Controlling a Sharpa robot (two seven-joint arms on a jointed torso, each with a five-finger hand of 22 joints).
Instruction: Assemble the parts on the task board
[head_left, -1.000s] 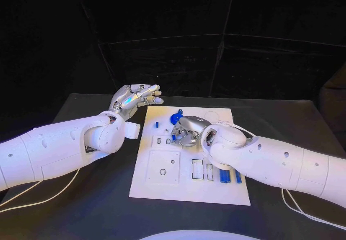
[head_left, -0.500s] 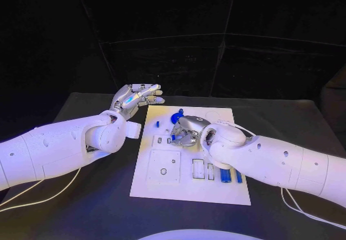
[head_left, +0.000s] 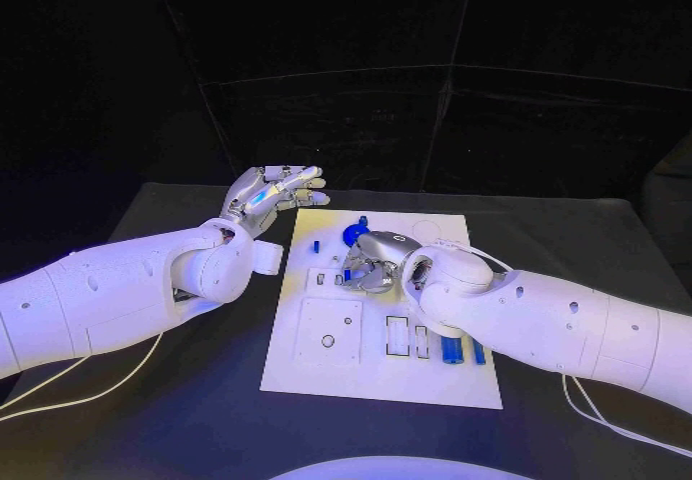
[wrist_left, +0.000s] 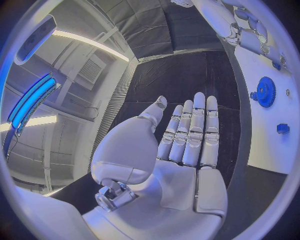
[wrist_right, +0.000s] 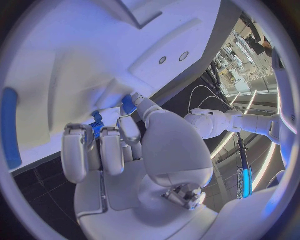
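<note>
The white task board (head_left: 378, 382) lies in the middle of the black table. My right hand (head_left: 372, 263) hovers low over its far half with fingers curled in. In the right wrist view, thumb and fingers pinch a small blue part (wrist_right: 97, 128) just above the board (wrist_right: 75, 55). A blue gear (head_left: 353, 235) stands beyond that hand, also visible in the left wrist view (wrist_left: 265, 92). My left hand (head_left: 271, 193) is raised off the board's far left corner, palm bare and fingers (wrist_left: 194, 127) stretched out, holding nothing.
Two blue pegs (head_left: 451, 351) lie in slots near the board's right edge, under my right forearm. A small blue piece (head_left: 313, 244) sits near the far left edge. Bare black table (head_left: 188, 400) surrounds the board.
My left hand has stayed still. The right hand has stayed almost still over the board with the blue part.
</note>
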